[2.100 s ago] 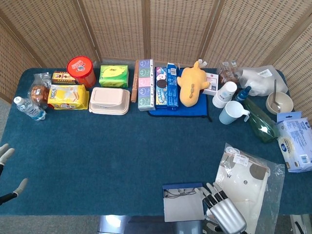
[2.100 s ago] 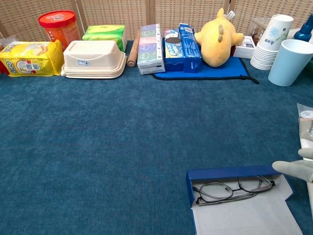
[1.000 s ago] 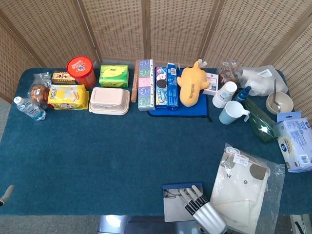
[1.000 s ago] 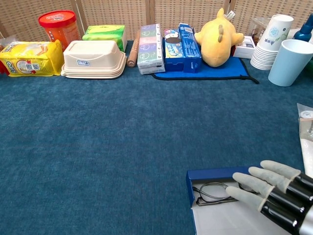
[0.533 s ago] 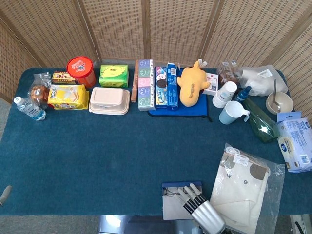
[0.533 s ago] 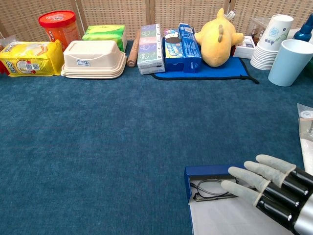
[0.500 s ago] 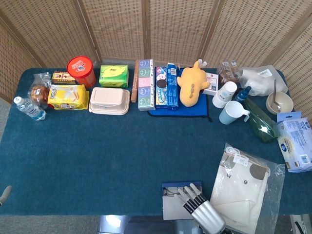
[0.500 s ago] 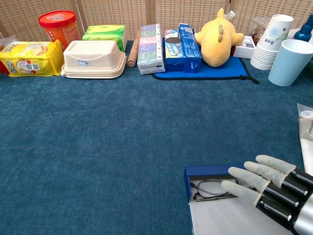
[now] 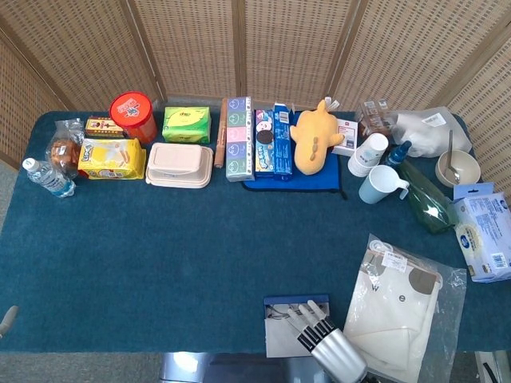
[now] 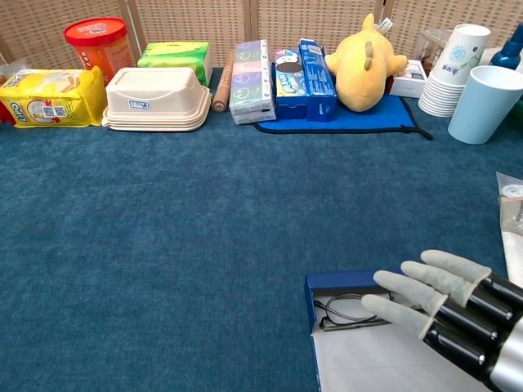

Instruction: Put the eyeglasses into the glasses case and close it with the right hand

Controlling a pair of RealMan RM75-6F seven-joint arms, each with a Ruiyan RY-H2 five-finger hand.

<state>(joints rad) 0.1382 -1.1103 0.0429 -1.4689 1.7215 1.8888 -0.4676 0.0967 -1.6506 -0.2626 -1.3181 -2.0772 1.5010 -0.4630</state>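
Eyeglasses (image 10: pixel 353 311) lie inside the open case (image 10: pixel 347 282), along its blue far wall, with the pale lid flap (image 10: pixel 372 359) spread toward the table's near edge. The right hand (image 10: pixel 445 314) lies flat over the right part of the case, fingers (image 10: pixel 400 287) stretched out and slightly apart toward the left, covering one end of the eyeglasses; it grips nothing, and whether the fingertips touch the frame cannot be told. In the head view the same hand (image 9: pixel 319 333) reaches in from the bottom edge over the case (image 9: pixel 285 303). Just right of the case lies a clear bag (image 9: pixel 399 315) of pale fabric. Only a grey fingertip of the left hand (image 9: pixel 6 321) shows at the far left edge, so its state cannot be told. Well apart, along the table's (image 10: pixel 180 237) back edge, stand a yellow plush (image 10: pixel 364 61), a white cup (image 10: pixel 445 82) and a red tub (image 10: pixel 98 41)
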